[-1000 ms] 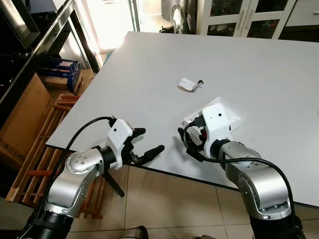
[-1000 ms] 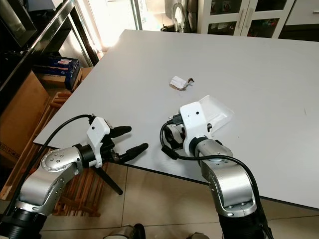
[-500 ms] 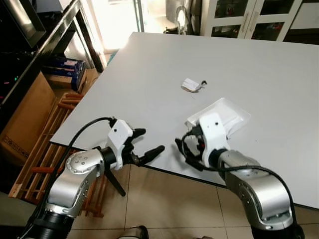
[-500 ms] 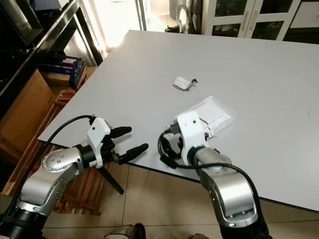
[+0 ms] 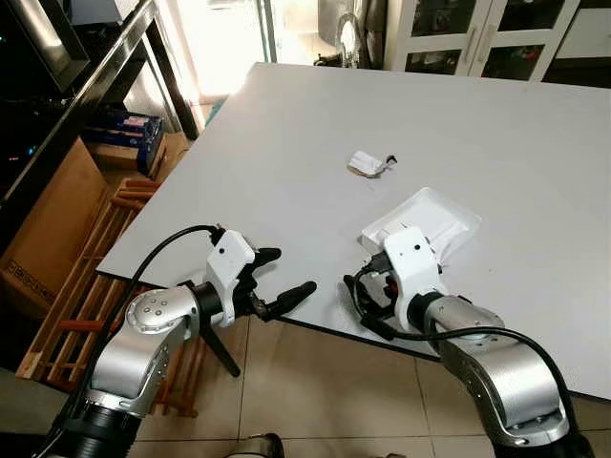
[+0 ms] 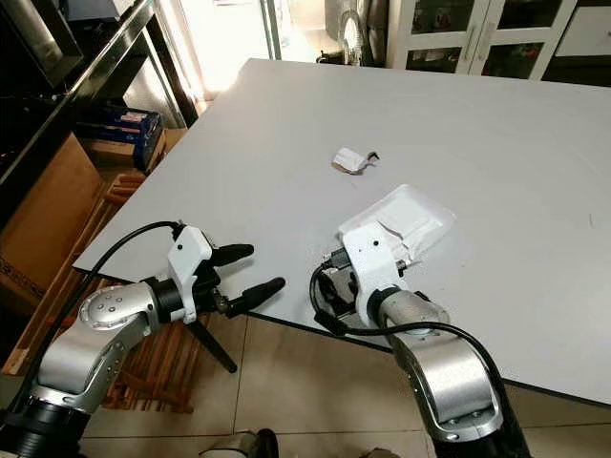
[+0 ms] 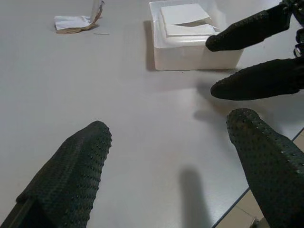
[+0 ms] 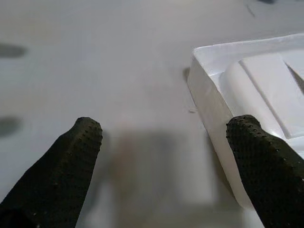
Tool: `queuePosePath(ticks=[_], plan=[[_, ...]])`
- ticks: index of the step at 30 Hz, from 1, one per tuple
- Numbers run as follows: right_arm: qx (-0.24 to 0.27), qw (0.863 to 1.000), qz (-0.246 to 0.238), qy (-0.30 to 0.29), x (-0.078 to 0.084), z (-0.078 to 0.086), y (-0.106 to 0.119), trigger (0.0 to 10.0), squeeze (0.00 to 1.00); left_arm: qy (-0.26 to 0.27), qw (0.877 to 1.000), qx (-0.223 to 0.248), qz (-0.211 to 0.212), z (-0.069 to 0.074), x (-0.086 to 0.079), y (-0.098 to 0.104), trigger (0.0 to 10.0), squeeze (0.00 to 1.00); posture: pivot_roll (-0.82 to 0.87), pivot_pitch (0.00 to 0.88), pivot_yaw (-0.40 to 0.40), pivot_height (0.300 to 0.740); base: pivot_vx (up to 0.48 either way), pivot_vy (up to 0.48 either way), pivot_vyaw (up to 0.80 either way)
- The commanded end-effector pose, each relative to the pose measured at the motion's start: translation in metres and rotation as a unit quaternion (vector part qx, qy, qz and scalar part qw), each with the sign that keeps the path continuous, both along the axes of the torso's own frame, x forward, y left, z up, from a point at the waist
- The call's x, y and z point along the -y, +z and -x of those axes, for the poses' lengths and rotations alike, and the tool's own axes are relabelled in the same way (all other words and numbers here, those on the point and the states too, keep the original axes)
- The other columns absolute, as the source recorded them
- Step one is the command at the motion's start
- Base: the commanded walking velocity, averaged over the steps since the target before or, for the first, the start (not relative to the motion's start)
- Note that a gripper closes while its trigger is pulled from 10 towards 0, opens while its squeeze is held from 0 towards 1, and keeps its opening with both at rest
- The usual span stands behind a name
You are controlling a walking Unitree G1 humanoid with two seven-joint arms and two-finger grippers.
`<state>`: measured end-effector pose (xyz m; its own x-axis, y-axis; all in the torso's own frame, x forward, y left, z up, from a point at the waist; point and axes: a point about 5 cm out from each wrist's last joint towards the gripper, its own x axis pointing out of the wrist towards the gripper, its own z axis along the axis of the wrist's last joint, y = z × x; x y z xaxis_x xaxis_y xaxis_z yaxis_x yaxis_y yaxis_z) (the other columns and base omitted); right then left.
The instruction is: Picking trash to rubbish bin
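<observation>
A white foam tray (image 5: 431,216) with a torn white piece in it lies on the grey table (image 5: 286,162) near the front edge. A crumpled paper scrap (image 5: 367,163) lies farther back on the table. My right gripper (image 8: 166,128) is open just in front of the tray's near corner (image 8: 209,95); one fingertip (image 8: 244,128) is beside the tray's wall, apart from it. My left gripper (image 5: 286,277) is open and holds nothing, low over the table's front edge, left of the tray. The left wrist view looks across the table at the tray (image 7: 190,42), the scrap (image 7: 73,23) and the right fingers (image 7: 251,80).
Left of the table stand a black shelf (image 5: 86,86), a cardboard box (image 5: 43,219) and a wooden rack (image 5: 110,239). A black tripod leg (image 5: 218,353) stands on the tiled floor under the front edge. Glass-door cabinets (image 5: 458,38) line the back.
My right wrist has drawn back a little toward the table's front edge, so more of the tray shows. The left arm has stayed put. The head camera shifted slightly a second ago.
</observation>
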<state>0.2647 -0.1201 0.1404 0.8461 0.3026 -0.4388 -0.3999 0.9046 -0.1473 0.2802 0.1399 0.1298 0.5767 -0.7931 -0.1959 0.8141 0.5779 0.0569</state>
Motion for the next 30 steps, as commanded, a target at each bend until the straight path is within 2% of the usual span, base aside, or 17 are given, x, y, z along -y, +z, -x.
queuePosePath(ticks=[1,23,30], plan=[[-0.015,1.0,0.008,-0.006,0.003,0.0,-0.007,10.0,0.0,-0.008,1.0,0.003,-0.009,0.0,-0.001,0.001,10.0,0.0,0.0,0.118,0.09,0.74,0.0,0.0,0.0],[0.056,0.998,0.02,-0.002,0.012,-0.017,0.02,10.0,0.0,-0.014,1.0,0.002,-0.012,-0.002,-0.002,0.001,10.0,0.0,0.0,0.112,0.094,0.74,0.0,0.0,0.0],[0.049,0.998,0.032,-0.006,0.019,-0.019,0.012,10.0,0.0,-0.014,1.0,0.0,-0.011,-0.001,-0.001,-0.001,10.0,0.0,0.0,0.113,0.089,0.74,0.0,0.0,0.0]])
